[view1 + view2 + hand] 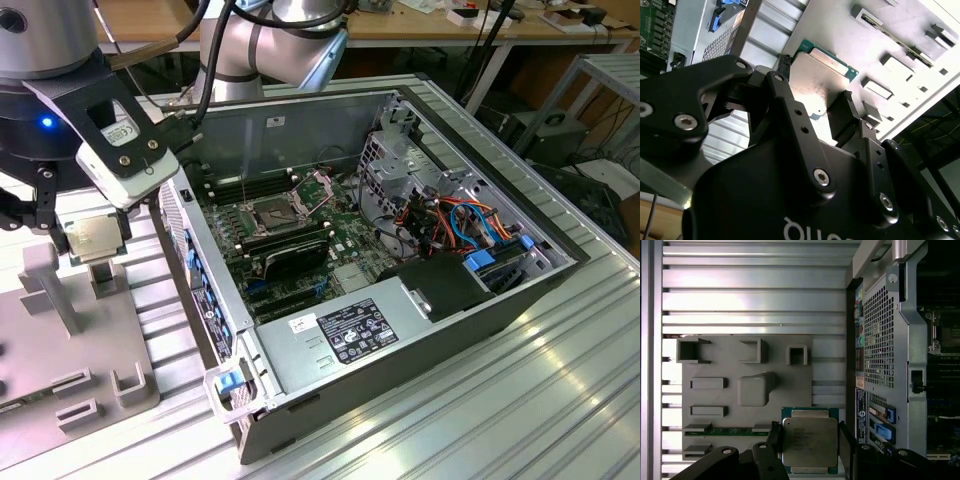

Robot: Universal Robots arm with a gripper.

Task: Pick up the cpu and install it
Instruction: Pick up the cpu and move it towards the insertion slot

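My tool [809, 437] clamps the small square silvery-grey cpu [809, 442] by two edges, at the exterior view's left, over the grey fixture plate [730, 365]. Risk, I judge: the hold is narrow, so the cpu could slip or tilt.

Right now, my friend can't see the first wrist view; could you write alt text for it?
The gripper holds the cpu, a square silvery chip, by two opposite edges, over a grey holder plate with small slots. Beside the plate, on the ribbed metal table, sits the open computer case.
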